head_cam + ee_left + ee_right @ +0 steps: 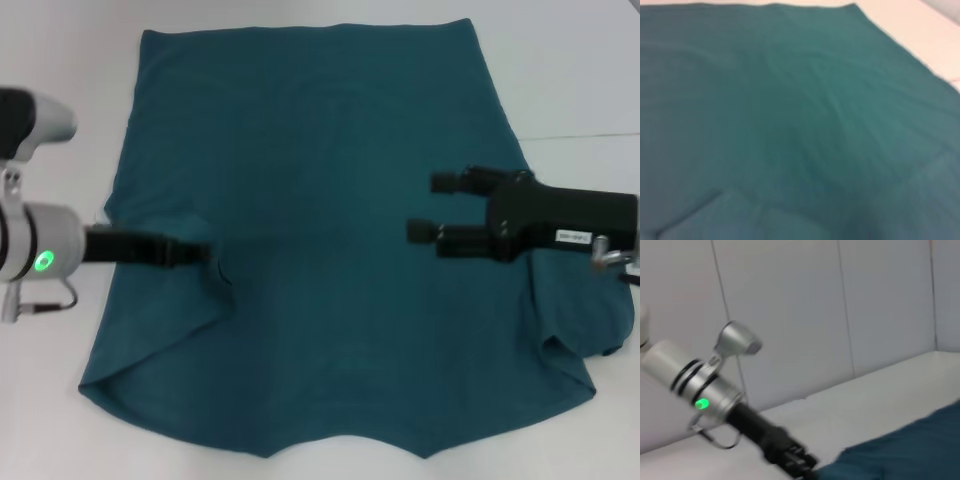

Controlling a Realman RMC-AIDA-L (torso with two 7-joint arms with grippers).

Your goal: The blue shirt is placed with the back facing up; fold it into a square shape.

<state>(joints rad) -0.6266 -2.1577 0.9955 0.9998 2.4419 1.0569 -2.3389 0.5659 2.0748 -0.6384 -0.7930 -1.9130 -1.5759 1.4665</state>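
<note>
We see the large dark teal-blue cotton shirt (330,250) spread flat on the white table (570,70). Our left gripper (205,253) is low at a fold at its left edge, open or closed we can't tell; our right gripper (428,208) hovers with fingers parted above its right side.

Blue shirt (330,250) spread flat, sleeves folded

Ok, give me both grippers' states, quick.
Left gripper: low on the blue shirt at its left sleeve fold; open or closed cannot be told.
Right gripper: open, holding nothing, above the shirt's right side.
</note>
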